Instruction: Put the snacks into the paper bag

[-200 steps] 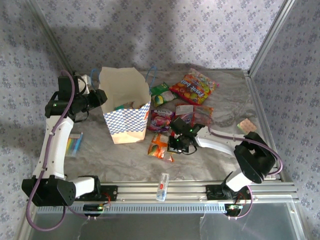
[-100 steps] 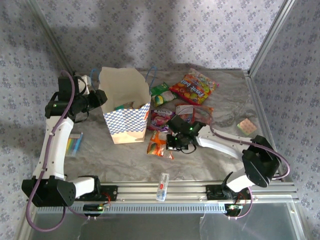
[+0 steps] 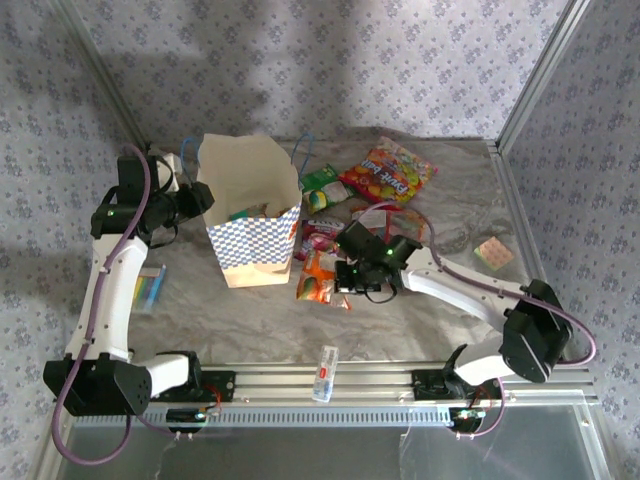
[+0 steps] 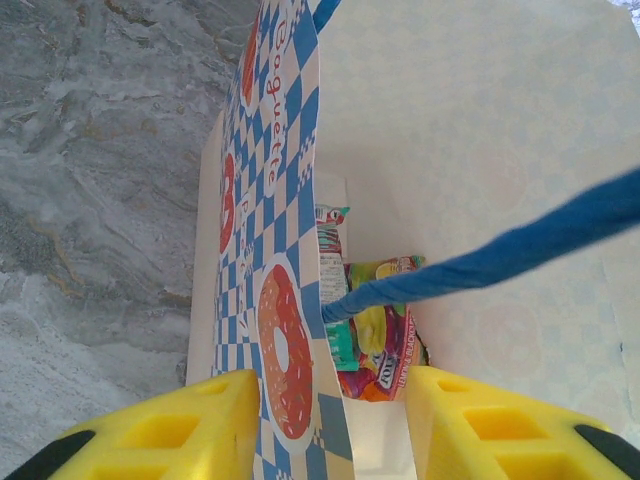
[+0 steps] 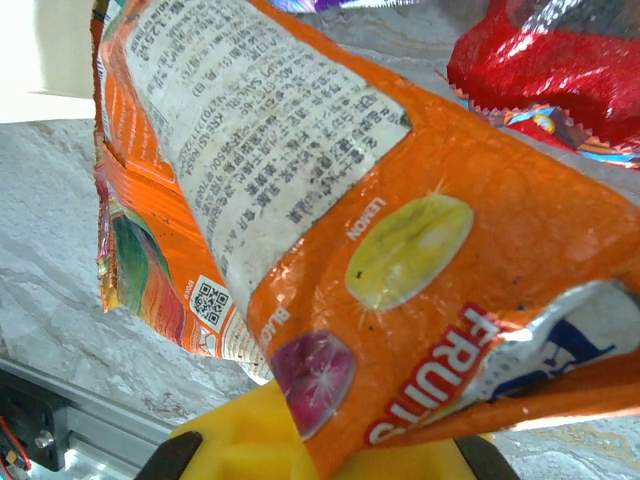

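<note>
One orange snack packet [image 5: 330, 250] gripped

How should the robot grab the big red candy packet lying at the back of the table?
Probably by one thin edge, coming straight down from above. The red packet lies flat on the table, so only its crimped ends give the fingers something to pinch. Its far right end looks freest; the near left end sits close to the green packet.

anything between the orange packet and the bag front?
Nothing: bare table between the orange packet and the bag, seen in the top view.
</note>
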`<state>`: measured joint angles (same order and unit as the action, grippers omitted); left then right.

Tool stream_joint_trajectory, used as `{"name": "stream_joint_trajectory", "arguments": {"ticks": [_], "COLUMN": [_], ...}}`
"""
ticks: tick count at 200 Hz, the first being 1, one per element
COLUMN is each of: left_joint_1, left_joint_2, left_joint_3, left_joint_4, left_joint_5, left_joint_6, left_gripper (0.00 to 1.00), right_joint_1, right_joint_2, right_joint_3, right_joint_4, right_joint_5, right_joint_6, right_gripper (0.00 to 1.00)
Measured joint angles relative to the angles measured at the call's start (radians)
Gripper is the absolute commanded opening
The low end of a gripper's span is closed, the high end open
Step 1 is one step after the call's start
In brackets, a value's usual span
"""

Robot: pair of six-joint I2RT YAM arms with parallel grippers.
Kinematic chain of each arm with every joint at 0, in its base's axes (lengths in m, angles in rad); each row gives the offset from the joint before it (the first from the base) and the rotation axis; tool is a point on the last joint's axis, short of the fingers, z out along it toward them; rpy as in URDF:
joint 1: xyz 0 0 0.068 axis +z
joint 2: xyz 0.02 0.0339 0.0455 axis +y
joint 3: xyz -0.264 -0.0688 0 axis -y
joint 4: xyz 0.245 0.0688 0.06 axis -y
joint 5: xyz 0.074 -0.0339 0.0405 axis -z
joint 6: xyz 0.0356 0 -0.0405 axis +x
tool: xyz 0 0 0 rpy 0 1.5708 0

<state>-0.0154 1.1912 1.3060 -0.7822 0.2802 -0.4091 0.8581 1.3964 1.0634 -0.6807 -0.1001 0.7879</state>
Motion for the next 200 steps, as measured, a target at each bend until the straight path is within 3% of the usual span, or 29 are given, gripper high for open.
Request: {"name": "stream_joint_trajectory", "arguments": {"ticks": [116, 200], "left_joint_1": [0.0, 0.0], "left_joint_2": [0.0, 0.001], "left_joint_3": [0.0, 0.0], "left_joint_4": [0.023, 0.054], "left_joint_5": [0.0, 0.001], "left_joint_6": [-0.012, -0.03], "left_gripper": [0.43, 0.31], "right_joint_1": [-0.003, -0.034], "right_joint_2": [-0.148, -0.257], "right_joint_3": [0.073, 0.195], "right_joint_4": [-0.09, -0.162], "right_joint_5": [0.115, 0.208], "right_joint_6": [-0.056, -0.134], "right_gripper": [0.0, 0.0]}}
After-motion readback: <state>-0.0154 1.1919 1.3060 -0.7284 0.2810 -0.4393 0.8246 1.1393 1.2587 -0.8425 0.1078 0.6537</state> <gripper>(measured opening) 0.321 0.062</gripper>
